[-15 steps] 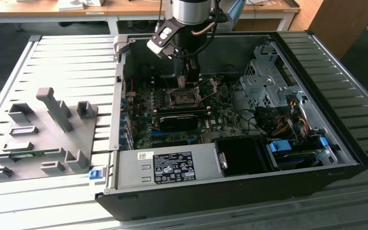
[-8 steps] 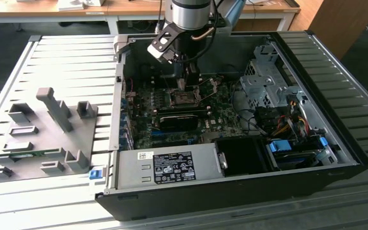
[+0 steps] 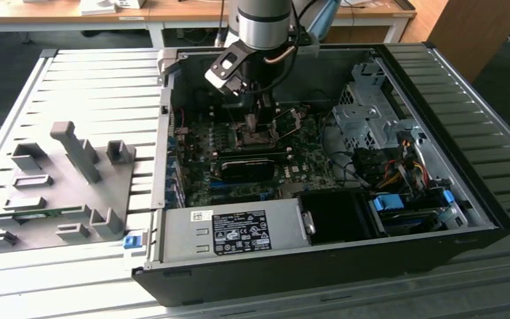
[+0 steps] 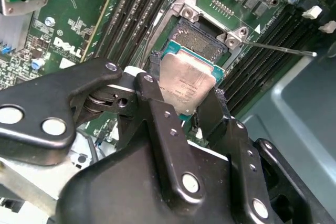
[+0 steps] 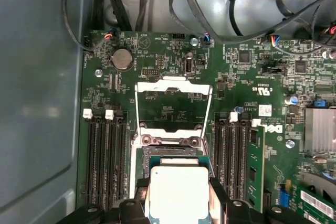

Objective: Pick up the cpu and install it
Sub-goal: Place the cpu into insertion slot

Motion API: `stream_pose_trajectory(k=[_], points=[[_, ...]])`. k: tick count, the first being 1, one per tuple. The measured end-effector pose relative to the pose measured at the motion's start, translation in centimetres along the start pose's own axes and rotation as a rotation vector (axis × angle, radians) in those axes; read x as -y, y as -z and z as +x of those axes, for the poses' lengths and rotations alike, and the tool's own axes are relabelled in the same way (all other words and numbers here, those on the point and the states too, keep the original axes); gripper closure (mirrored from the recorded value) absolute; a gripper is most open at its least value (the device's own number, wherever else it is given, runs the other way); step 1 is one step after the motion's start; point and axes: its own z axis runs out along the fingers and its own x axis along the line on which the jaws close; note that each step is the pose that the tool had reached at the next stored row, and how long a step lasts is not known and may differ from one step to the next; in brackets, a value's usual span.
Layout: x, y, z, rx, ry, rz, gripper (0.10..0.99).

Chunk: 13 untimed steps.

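Second wrist view: my gripper (image 4: 184, 98) jaws clamped on cpu (image 4: 186, 80) side edges. Cpu looks tilted over open socket (image 4: 202, 35), mid-motherboard (image 4: 79, 24). Seating unclear. Best, I judge: level cpu, match corners to socket frame, no pressing force.

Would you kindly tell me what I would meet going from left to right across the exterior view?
Grey moulded plastic tray with upright fixtures → small blue block → flat green motherboard → silver perforated metal drive cage.
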Motion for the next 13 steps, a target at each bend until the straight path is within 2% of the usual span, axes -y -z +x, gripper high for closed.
stream_pose_trajectory(k=[5, 13], points=[[0.01, -0.78, 0.18, 0.0000, 0.000, 0.000, 0.553], [0.22, -1.32, 0.18, 0.0002, -0.006, 0.000, 0.553]])
